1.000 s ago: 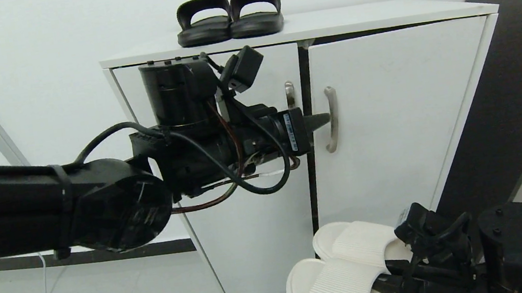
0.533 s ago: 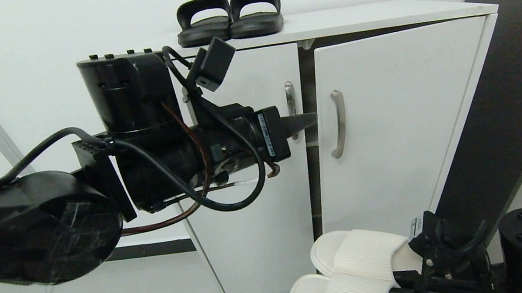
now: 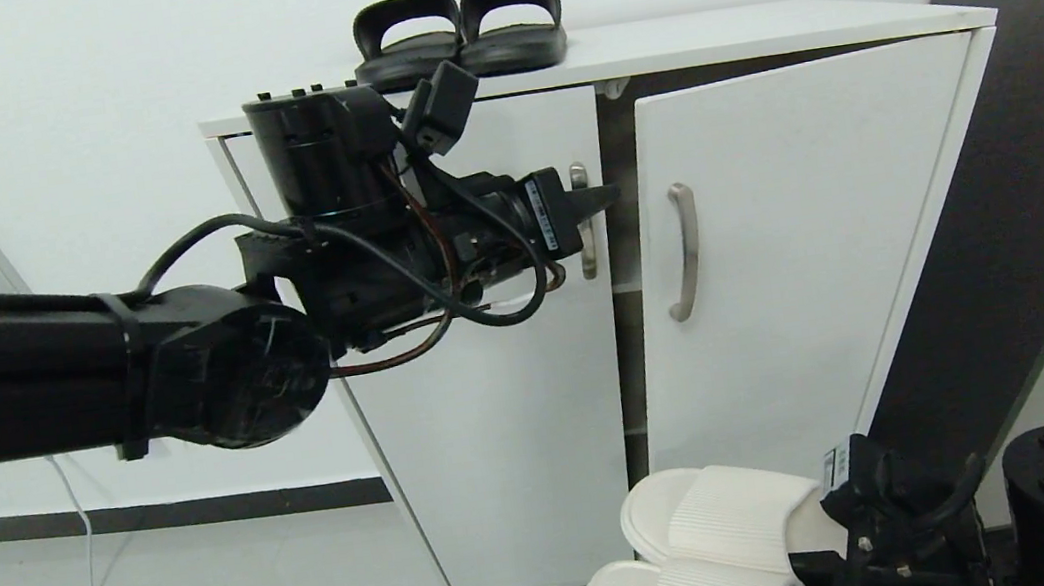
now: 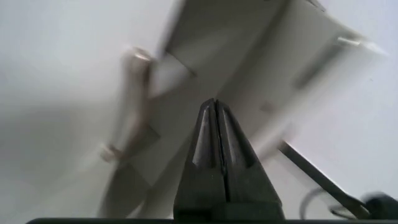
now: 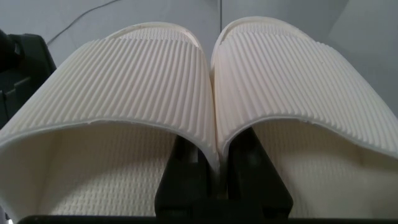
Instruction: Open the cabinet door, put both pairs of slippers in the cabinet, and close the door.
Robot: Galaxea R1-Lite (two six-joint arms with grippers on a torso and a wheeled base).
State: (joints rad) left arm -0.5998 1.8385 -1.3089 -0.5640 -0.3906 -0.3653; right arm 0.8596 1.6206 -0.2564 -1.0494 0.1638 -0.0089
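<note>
Left gripper (image 3: 605, 196), fingers pressed together, is hanging at the edge of the ajar right door (image 3: 808, 245); opening step in hand.
Tip is sitting just beside the left handle (image 3: 584, 224). Right gripper (image 5: 214, 168) is pinching white slippers (image 3: 715, 530) low before the cabinet (image 3: 750, 31); black slippers (image 3: 457, 29) are lying on top. Next move likely calls for swinging that door wide.

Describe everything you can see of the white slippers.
The white slippers are a cream pair, seemingly soft foam, with wide ribbed straps and textured footbeds. They lie side by side, with their inner edges pressed together and clamped between the fingers of the right tool. The pair is held low in front of the cabinet, below its partly open right door.
</note>
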